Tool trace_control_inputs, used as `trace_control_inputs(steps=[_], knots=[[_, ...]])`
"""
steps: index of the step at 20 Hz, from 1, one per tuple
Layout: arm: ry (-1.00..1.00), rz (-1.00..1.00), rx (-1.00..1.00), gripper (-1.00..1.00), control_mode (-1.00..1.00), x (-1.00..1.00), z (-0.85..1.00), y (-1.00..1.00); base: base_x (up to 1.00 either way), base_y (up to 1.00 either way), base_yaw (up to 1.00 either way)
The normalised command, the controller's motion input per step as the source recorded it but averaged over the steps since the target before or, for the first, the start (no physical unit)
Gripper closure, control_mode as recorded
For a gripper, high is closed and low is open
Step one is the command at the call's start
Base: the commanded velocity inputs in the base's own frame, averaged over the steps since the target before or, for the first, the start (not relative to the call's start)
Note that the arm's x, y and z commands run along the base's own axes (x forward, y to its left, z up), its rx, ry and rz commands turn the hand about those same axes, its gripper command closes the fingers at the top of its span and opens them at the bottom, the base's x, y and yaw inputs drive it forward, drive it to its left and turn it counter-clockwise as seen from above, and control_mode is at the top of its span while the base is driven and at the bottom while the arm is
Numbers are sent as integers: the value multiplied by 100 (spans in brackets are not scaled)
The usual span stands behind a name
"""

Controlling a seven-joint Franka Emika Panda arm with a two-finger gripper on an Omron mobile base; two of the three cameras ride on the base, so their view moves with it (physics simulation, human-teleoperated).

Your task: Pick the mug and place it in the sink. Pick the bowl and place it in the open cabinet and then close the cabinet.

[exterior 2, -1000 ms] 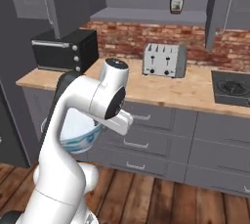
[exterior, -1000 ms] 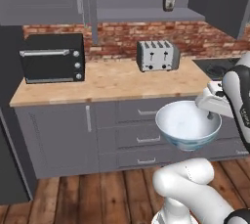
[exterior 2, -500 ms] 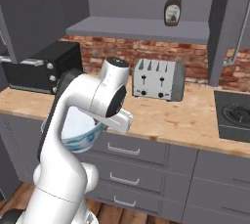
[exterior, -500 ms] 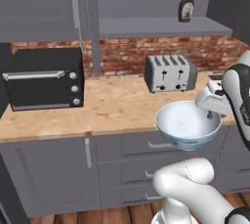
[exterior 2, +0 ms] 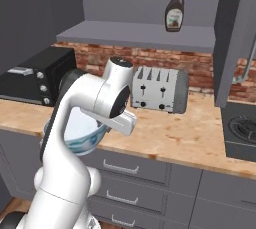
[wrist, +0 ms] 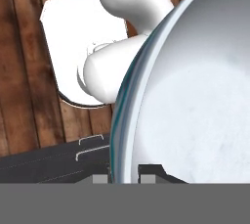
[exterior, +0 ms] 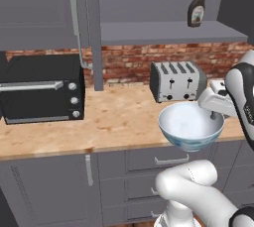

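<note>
The hand [exterior: 214, 116] holds the big white bowl [exterior: 190, 127] tight by its rim. The bowl hangs in the air just in front of the counter [exterior: 119, 117], near the toaster [exterior: 177, 81].

1. Our arm [exterior 2: 80, 123] rises from the base and bends forward at chest height.
2. Our gripper [exterior: 214, 116] points downward, its two fingers pinched on the rim of the bowl [exterior: 191, 126], which hangs upright.
</note>
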Motion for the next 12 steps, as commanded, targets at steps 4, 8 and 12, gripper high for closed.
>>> trace_control_inputs(steps=[4, 8, 12], knots=[[0, 0, 0, 100, 100, 0, 0, 0, 0, 0, 0], [0, 0, 0, 100, 100, 0, 0, 0, 0, 0, 0], [0, 0, 0, 100, -100, 0, 0, 0, 0, 0, 0]])
